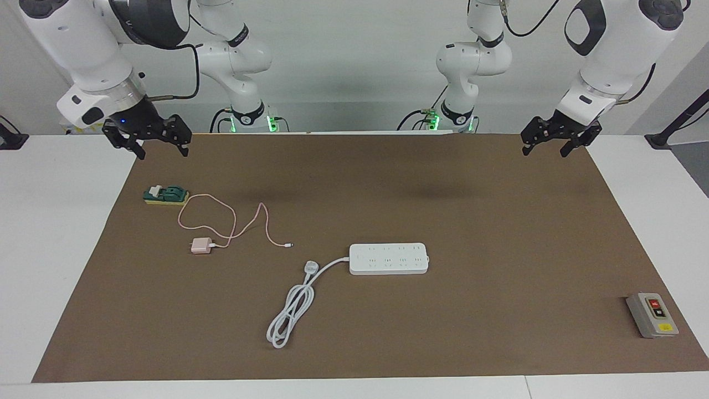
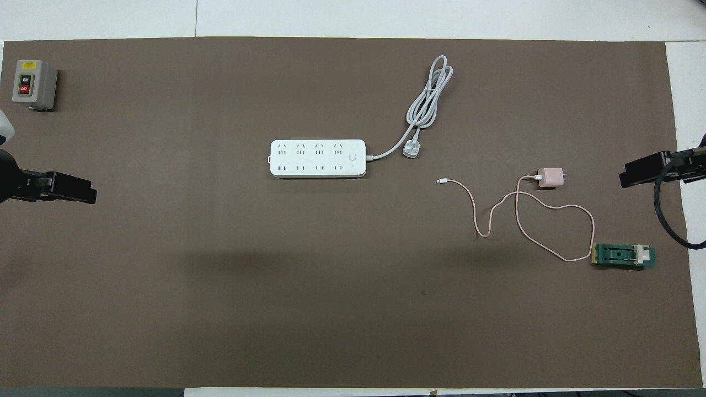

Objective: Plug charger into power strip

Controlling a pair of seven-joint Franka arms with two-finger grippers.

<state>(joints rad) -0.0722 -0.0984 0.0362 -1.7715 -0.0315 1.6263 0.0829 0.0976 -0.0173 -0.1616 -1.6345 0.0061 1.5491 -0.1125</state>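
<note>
The pale pink charger (image 1: 201,245) lies on the brown mat toward the right arm's end; it also shows in the overhead view (image 2: 550,178). Its thin pink cable (image 1: 232,221) loops beside it and ends in a small connector (image 1: 288,245). The white power strip (image 1: 389,258) lies flat mid-mat, sockets up, also in the overhead view (image 2: 317,158). Its thick white cord (image 1: 293,310) is coiled, with the white plug (image 1: 311,267) loose on the mat. My right gripper (image 1: 160,152) hangs open and empty over the mat's edge at its own end. My left gripper (image 1: 545,151) hangs open and empty over the mat's edge at the left arm's end.
A green and yellow block with a white piece (image 1: 166,195) lies nearer to the robots than the charger, touching the cable's loop. A grey box with a red and black switch and a yellow label (image 1: 652,315) sits at the left arm's end, farther from the robots. The brown mat (image 1: 443,194) covers the white table.
</note>
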